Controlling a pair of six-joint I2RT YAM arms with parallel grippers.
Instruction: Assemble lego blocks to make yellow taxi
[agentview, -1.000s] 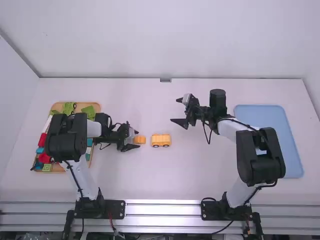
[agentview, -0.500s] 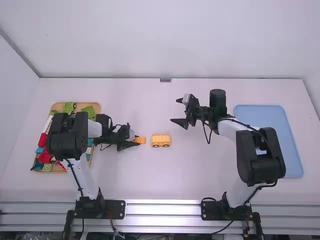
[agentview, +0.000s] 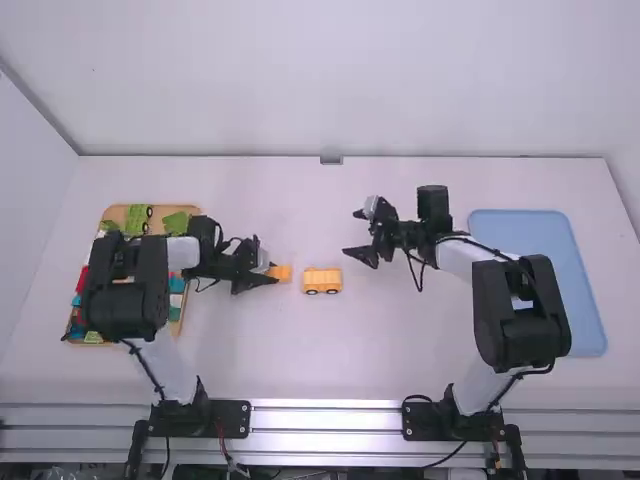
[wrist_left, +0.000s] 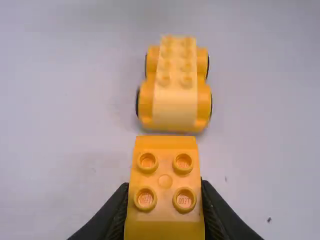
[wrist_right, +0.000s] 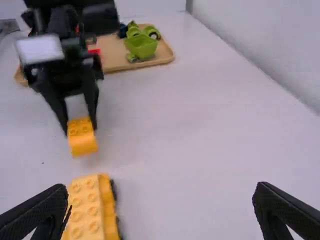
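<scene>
Left gripper (agentview: 274, 274): closed upon yellow block (wrist_left: 165, 181) | Wheeled base (wrist_left: 175, 95): on the counter (agentview: 390, 345), near, straight ahead of this gripper, its long axis along the gripper's pointing direction | Right gripper (wrist_right: 161, 192): wide open, empty

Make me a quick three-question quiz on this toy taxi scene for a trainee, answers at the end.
1. True or false: the right jaws are closed on a red block.
2. How many studs show on top of the yellow block held in the left jaws? (a) two (b) four (c) eight
3. Fill in: the yellow car base stands on its ____.

Key: 1. false; 2. b; 3. wheels
</scene>
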